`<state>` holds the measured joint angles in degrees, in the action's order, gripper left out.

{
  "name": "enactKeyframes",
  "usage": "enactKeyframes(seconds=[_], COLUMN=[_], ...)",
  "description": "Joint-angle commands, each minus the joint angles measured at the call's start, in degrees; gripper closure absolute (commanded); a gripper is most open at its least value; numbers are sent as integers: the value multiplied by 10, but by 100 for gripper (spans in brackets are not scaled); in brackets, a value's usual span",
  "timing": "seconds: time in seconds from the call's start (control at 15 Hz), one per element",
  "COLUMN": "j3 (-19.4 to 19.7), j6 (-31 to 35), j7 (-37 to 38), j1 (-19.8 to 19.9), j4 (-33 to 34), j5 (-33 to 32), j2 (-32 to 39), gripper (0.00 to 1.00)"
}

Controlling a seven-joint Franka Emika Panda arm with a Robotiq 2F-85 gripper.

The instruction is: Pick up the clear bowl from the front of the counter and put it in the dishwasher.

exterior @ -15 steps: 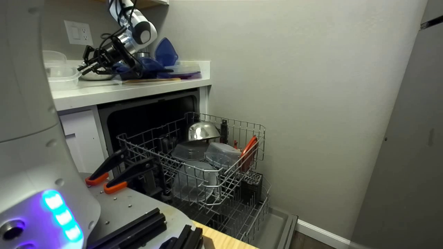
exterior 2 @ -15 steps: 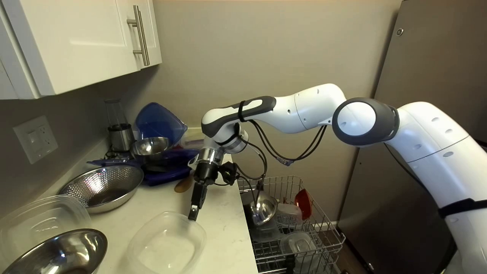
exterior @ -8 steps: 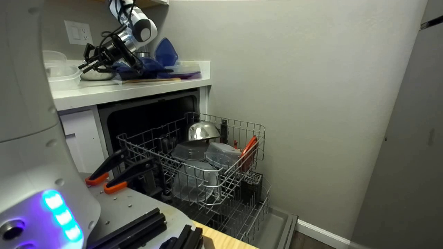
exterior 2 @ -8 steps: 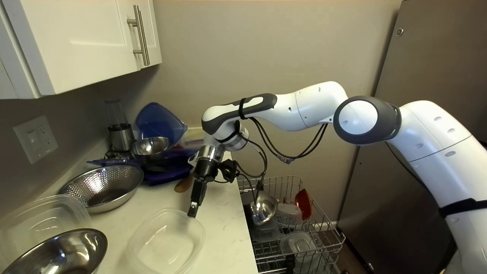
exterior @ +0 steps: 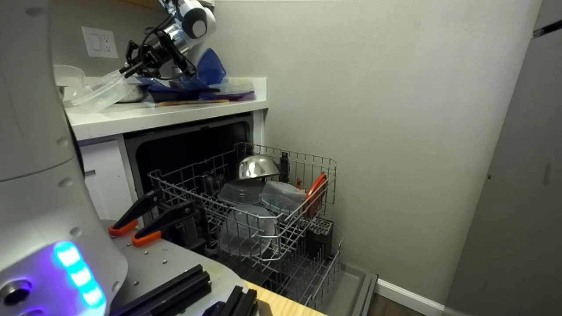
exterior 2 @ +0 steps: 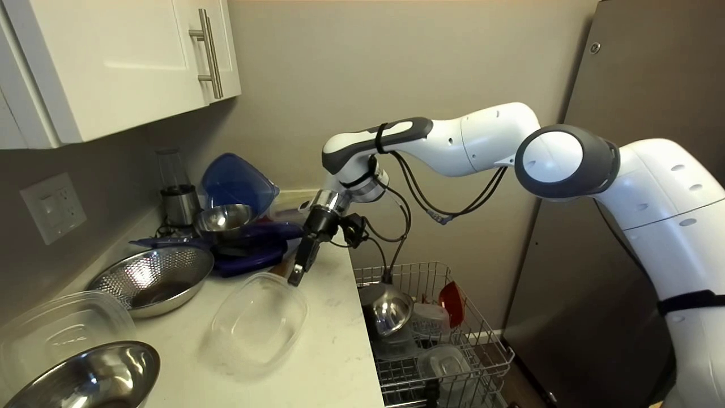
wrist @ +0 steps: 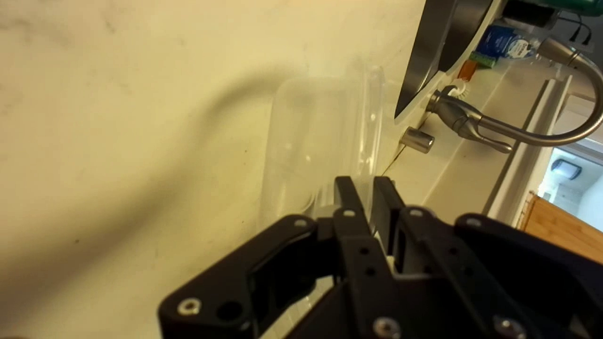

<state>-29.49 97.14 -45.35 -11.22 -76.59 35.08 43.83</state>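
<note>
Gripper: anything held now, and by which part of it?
The clear bowl, by its rim, pinched between the fingers.

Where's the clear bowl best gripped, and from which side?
Probably by the rim of the clear bowl, at its higher end toward the blue dishware, slanting down from above. The bowl tilts with that edge uppermost, and its thin wall fits between the fingers of the end effector, as it does now.
</note>
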Motion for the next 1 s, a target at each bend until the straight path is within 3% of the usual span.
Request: enactKeyframes(seconds=[0.0, 0.6, 0.8, 0.87, 0.93], j3=[-2, 69, 89, 95, 103], j6=[53, 75, 77, 78, 83], j7=[-34, -86, -70, -60, -48], j1=[46, 41, 24, 17, 8], j4=[-96, -189, -208, -214, -221], j5=[29, 107, 95, 86, 72], j2=[-85, -199, -219, -224, -229], gripper=[96, 96, 96, 60, 60])
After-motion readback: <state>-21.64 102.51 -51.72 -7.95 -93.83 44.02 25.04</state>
